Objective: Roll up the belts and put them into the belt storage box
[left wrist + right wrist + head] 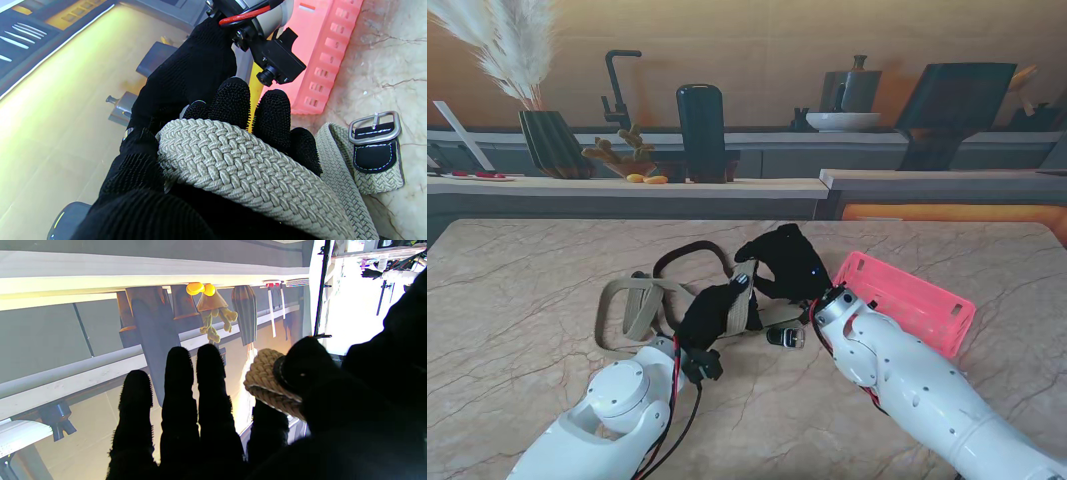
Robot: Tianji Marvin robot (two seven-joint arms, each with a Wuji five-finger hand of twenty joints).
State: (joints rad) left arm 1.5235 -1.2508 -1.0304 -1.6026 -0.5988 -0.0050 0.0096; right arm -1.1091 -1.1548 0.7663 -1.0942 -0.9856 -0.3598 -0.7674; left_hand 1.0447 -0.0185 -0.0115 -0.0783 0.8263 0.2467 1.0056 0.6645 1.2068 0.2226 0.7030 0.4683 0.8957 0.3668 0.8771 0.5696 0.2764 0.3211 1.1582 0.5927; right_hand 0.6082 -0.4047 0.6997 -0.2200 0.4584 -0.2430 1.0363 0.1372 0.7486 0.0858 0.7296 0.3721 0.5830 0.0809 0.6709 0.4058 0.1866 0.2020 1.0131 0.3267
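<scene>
A beige woven belt (632, 305) lies in loose loops left of the table's middle, and its steel buckle (785, 337) rests on the table between my arms. A dark brown belt (689, 255) arcs just beyond it. My left hand (712, 315) in a black glove is shut on a stretch of the beige belt (240, 166), fingers curled over it. My right hand (782, 262) is raised just beyond, thumb and forefinger pinching the same belt (267, 383) while the other fingers (176, 380) stay straight. The pink slotted storage box (907, 300) stands right of the hands.
The marble table's far edge meets a counter with a black cylinder (701, 132), a ribbed vase (552, 143) and a faucet. The buckle (375, 133) lies close to the pink box (320, 56). My right forearm (907, 380) crosses in front of the box.
</scene>
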